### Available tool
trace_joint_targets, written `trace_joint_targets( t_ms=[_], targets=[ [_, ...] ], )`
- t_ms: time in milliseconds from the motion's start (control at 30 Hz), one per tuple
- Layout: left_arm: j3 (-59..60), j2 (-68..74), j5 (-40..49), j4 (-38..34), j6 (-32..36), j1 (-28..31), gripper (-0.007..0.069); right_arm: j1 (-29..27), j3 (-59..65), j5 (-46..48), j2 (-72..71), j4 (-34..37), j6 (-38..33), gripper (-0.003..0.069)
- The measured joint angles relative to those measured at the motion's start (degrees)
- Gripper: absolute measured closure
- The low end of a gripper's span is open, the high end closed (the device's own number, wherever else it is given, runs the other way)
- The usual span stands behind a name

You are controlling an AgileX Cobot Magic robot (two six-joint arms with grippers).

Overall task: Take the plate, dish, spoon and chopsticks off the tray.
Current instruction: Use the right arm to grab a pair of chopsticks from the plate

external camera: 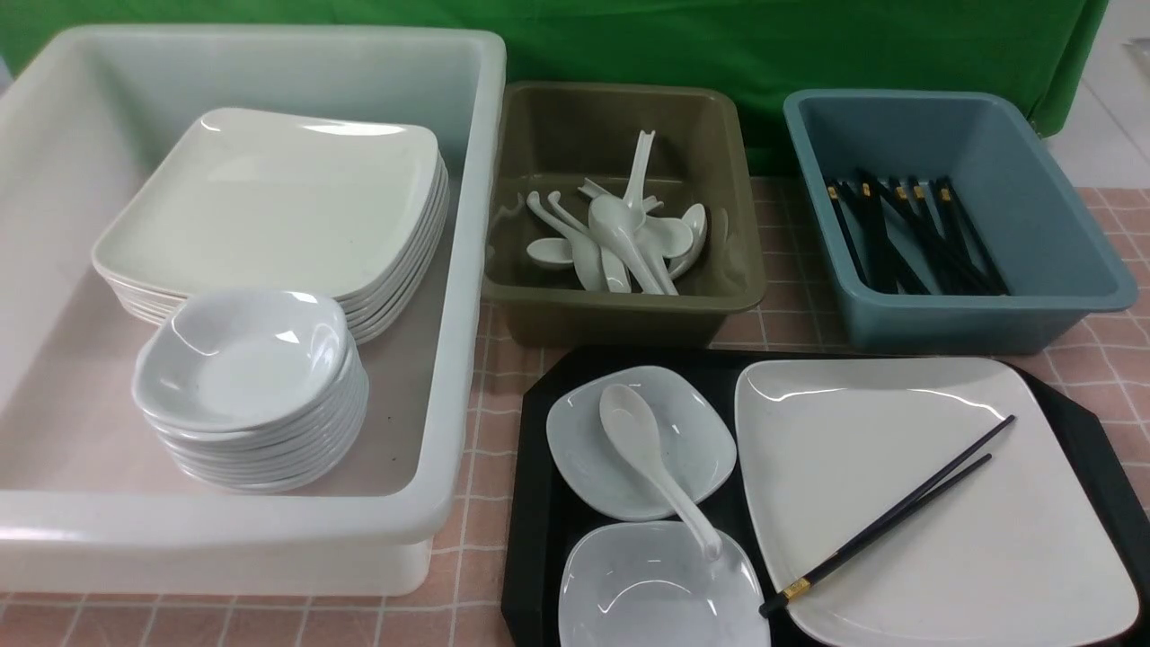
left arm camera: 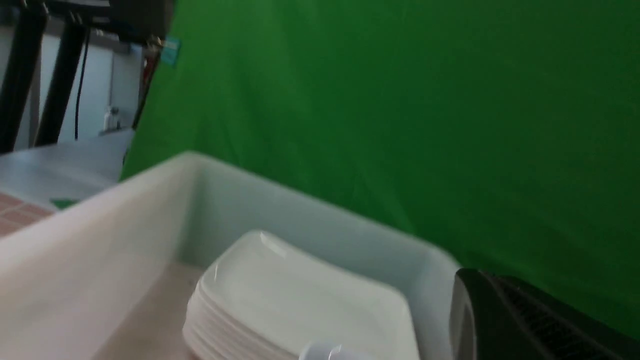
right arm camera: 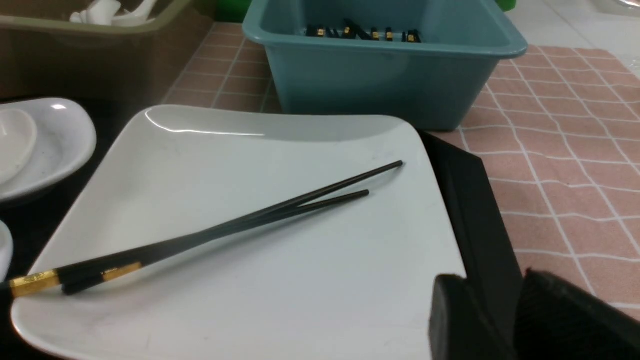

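Chopsticks (external camera: 889,517) on plate (external camera: 898,422), right in tray (external camera: 537,539); spoon (external camera: 645,456) apparently bridging dishes (external camera: 588,449), left.

matte black, ribbed right claw (right arm camera: 500,325)

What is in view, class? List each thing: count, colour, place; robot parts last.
tray: 1, black, front right
plate: 1, white, on tray's right
chopsticks: 1 pair, black, across the plate
dishes: 2, white, on tray's left
spoon: 1, white, across both dishes
big tub: 1, white, left, holding plate stack, dish stack
middle tub: 1, olive, back, holding other spoons
right tub: 1, blue, back, holding other chopsticks
tablecloth: 1, pink checked, underneath
cloth: 1, green, behind
left gripper: 1, black, shut, near big tub
right gripper: 1, black, open, near plate
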Motion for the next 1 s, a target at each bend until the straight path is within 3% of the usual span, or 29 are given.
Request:
trace_joint_targets(
  t_ms=[200, 267, 367, 433, 467, 533, 567, 600, 667, 733, 867, 1000],
  targets=[
    [0.0, 0.0, -13.8, -0.4, -12.8, 0.0, 0.0605, 0.0, 0.3, -2.0, 0.0, 0.6, 0.2, 0.0414],
    [-0.9, -0.1, -20.5, 1.1, -19.1, 0.0, 0.0605, 0.0, 0.7, -6.1, 0.0, 5.5, 5.6, 0.0414],
    [-8.4, 0.0, -17.8, 3.5, -22.7, 0.0, 0.0605, 0.0, 0.7, -13.9, 0.0, 13.3, 19.5, 0.0414],
    [-13.1, 0.9, -13.0, 5.1, -23.3, 0.0, 0.0605, 0.0, 0.7, -17.3, 0.0, 15.2, 25.7, 0.0414],
    [-19.1, 2.8, -6.3, 8.1, -23.6, 0.0, 0.0605, 0.0, 0.7, -19.9, 0.0, 16.4, 31.3, 0.0414],
    [-29.7, 8.2, 5.9, 11.6, -23.9, 0.0, 0.0605, 0.0, 0.7, -22.1, 0.0, 17.3, 35.7, 0.0414],
    [-29.7, 8.2, 7.1, 11.8, -23.9, 0.0, 0.0605, 0.0, 0.7, -22.2, 0.0, 17.3, 35.8, 0.0414],
    [-37.9, 14.2, 18.0, 12.7, -23.1, 0.0, 0.0605, 0.0, 0.7, -22.9, 0.0, 17.6, 36.0, 0.0414],
    [-40.9, 16.8, 24.3, 12.8, -21.8, 0.0, 0.0605, 0.0, 0.7, -23.5, 0.0, 17.8, 36.3, 0.0417],
    [-48.5, 25.0, 39.5, 11.9, -15.2, 0.0, 0.0605, 0.2, 0.7, -24.5, 0.0, 17.7, 39.0, 0.0434],
    [-54.5, 38.7, 59.7, 7.5, -2.7, 0.0, 0.0605, 4.0, -6.3, -12.4, 0.6, 10.6, 37.7, 0.0538],
    [-54.8, 47.1, 67.3, 4.1, 4.4, 0.0, 0.0605, 10.1, -18.1, 2.6, 6.6, 7.8, 28.5, 0.0628]
  ],
)
